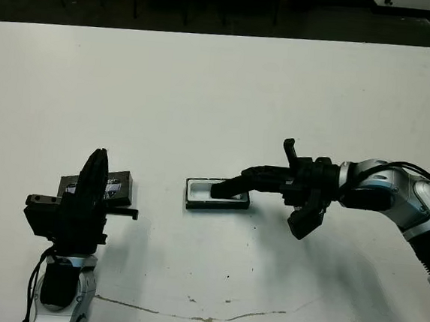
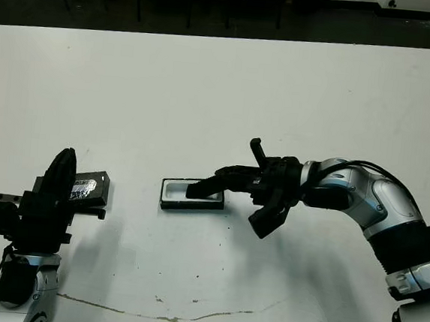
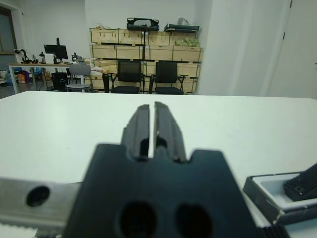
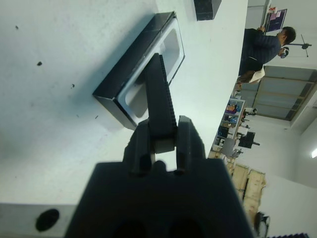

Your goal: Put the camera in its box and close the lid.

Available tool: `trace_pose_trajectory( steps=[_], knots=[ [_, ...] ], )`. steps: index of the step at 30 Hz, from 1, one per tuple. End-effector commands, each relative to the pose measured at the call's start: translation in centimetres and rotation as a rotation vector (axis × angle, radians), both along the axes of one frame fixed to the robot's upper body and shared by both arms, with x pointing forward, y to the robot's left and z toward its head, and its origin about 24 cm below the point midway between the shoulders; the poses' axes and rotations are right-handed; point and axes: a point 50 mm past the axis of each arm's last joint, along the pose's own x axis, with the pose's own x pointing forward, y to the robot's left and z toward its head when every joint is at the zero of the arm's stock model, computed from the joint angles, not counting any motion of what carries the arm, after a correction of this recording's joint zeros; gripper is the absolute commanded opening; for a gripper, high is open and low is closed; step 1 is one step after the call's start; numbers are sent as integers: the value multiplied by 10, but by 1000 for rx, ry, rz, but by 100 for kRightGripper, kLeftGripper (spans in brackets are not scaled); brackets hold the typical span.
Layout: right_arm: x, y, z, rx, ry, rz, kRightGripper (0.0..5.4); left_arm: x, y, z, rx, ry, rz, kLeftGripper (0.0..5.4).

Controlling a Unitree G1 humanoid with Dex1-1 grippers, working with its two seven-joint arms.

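Observation:
The camera (image 1: 229,189), a narrow dark textured bar, is held in my right gripper (image 1: 268,178), which is shut on its near end. The bar slopes down, and its far tip reaches into the box (image 1: 196,198), a shallow white-lined tray at the table's middle. The right wrist view shows the camera (image 4: 158,94) running from between the fingers down into the box (image 4: 126,82). The lid (image 1: 120,187), a black slab with a shiny label, lies flat to the left, partly hidden behind my left gripper (image 1: 98,158). That gripper is shut on nothing and is raised above the table.
A thin dark crack line (image 1: 201,314) crosses the table near its front edge. Chairs and crates (image 3: 143,52) stand beyond the far edge. A person (image 4: 265,44) stands off in the room, away from the table.

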Motion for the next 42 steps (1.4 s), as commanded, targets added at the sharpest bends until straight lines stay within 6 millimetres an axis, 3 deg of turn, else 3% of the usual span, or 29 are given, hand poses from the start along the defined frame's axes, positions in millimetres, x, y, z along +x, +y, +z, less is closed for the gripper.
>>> trace_pose_trajectory(
  steps=[1,9,18,29,39,42],
  knots=[
    [-7,7,-13,-18,16,59,1,-16,3,-18,-4,94,26,0],
    [-11,23,-12,-122,49,17,1,-18,2,-19,-21,102,25,0],
    [-15,31,-23,-44,68,77,1,-19,0,-20,-13,104,30,0],
    [-16,33,-28,-76,80,86,1,-19,1,-21,-19,100,30,0],
    [-12,35,-32,-54,-44,175,1,-21,0,-21,-23,104,33,0],
    [-9,35,-23,-157,-102,164,1,-21,0,-21,-21,111,36,0]
  ],
)
